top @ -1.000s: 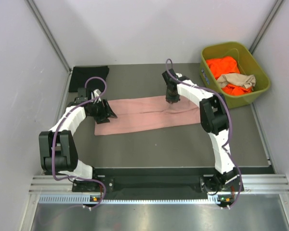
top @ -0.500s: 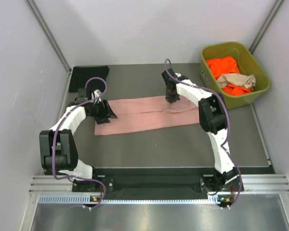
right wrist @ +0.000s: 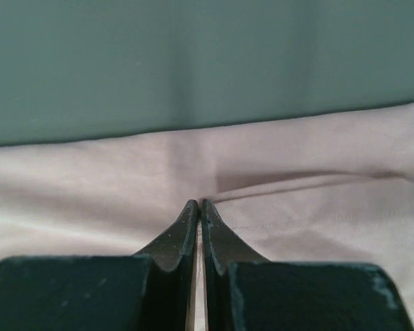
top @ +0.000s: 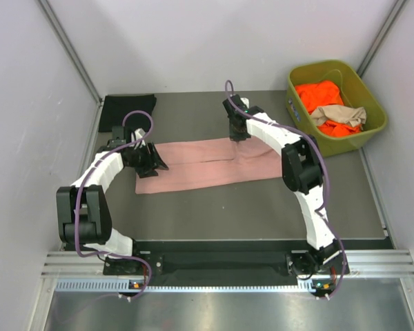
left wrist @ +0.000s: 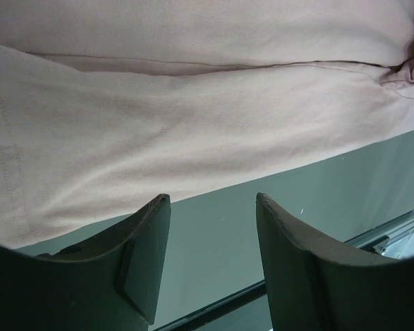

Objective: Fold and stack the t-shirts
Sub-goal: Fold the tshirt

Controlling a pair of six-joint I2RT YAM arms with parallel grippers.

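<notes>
A dusty pink t-shirt (top: 200, 164) is seen folded into a long band across the middle of the table (top: 214, 207), running from 9 o'clock towards 3 o'clock in the overhead view; its 9 o'clock end is met by the left gripper (top: 155, 163), whose 2 fingers (left wrist: 148, 262) are held moderately apart with only bare table between them, the cloth edge lying just beyond the tips; at the band's 12 o'clock edge the right gripper (top: 236, 136) is set down with its jaws pressed together, and a pinch of pink cloth appears to be caught at the tips (right wrist: 199, 204), a crease running out from them towards 3 o'clock; a black t-shirt (top: 127, 110) is laid flat at the 10 o'clock corner, well apart from the pink one; an olive-green bin (top: 348, 145) is placed at 2 o'clock, with an orange t-shirt (top: 319, 93) bunched inside and a tan t-shirt (top: 339, 114) draped over it.
</notes>
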